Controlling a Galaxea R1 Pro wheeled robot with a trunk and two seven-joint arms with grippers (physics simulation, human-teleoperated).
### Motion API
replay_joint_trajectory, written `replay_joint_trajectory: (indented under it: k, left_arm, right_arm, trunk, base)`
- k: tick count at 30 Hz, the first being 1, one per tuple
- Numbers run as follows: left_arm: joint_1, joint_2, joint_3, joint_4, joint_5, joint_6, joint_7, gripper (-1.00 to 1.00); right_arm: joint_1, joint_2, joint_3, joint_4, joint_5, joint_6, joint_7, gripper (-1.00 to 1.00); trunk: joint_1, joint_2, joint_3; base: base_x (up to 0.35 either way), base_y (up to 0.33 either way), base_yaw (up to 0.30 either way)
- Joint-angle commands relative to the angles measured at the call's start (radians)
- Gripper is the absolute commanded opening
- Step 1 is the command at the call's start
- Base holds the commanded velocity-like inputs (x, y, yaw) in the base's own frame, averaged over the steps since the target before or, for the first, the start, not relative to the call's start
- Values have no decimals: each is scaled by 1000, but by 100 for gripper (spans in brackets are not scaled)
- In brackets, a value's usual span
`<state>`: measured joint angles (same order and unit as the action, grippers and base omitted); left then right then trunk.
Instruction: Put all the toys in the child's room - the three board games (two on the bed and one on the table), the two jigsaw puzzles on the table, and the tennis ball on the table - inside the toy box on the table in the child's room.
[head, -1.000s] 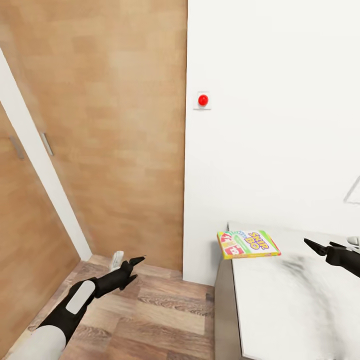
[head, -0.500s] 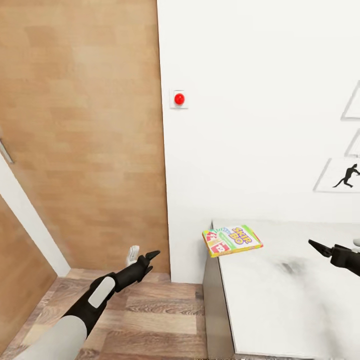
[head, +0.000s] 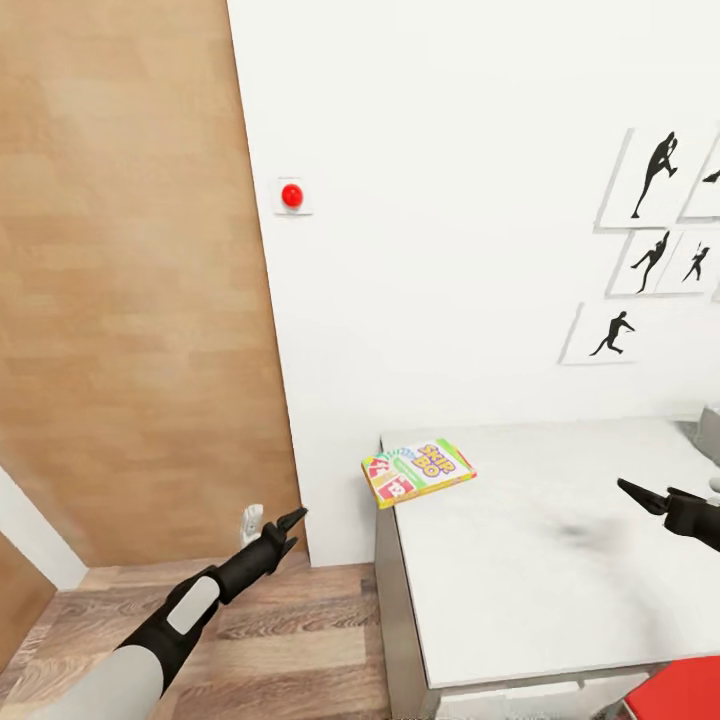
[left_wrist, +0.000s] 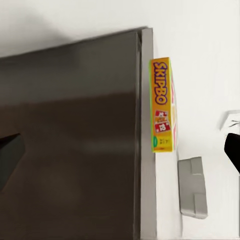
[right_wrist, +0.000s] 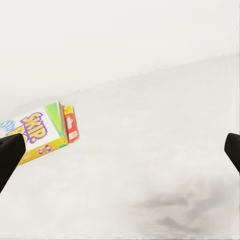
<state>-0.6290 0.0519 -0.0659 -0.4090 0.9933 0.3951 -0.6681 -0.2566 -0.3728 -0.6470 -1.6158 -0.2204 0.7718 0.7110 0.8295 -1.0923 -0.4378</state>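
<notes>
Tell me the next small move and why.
Probably reach the right gripper toward the Skip-Bo board game: its fingers look open and empty above the white table, while the game lies apart at the table's far corner, overhanging its edge.

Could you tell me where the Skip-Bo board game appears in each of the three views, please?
Head view: Skip-Bo board game overhangs the white surface's far-left corner.
Left wrist view: seen edge-on, beside the surface's dark side.
Right wrist view: low at the left, behind the black fingertip.
Shared landmark: that white surface.
</notes>
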Motion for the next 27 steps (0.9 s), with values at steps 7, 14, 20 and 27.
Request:
replay_joint_trajectory:
  k: [7, 14, 20, 27]
  left_arm:
    - [11, 11, -4, 6, 11, 7, -41, 100]
    - [12, 18, -3, 7, 13, 11, -43, 100]
    - [12, 18, -5, 7, 7, 6, -41, 100]
    - [-20, 17, -7, 8, 4, 13, -29, 100]
  right_arm:
    - [-1, 1, -2, 0, -2, 4, 5, 100]
    - [-1, 0, -3, 0, -2, 4, 5, 100]
    - [-1, 0, -3, 0, -2, 4, 5, 100]
    - [-1, 1, -3, 0, -2, 3, 5, 100]
  trunk:
    - [0, -1, -4]
    - [0, -1, -6]
    - [0, -1, -9]
    - [0, -1, -12]
  base:
    - [0, 39, -290]
    - [0, 269, -289]
    - [50, 269, -287]
    - [8, 28, -287]
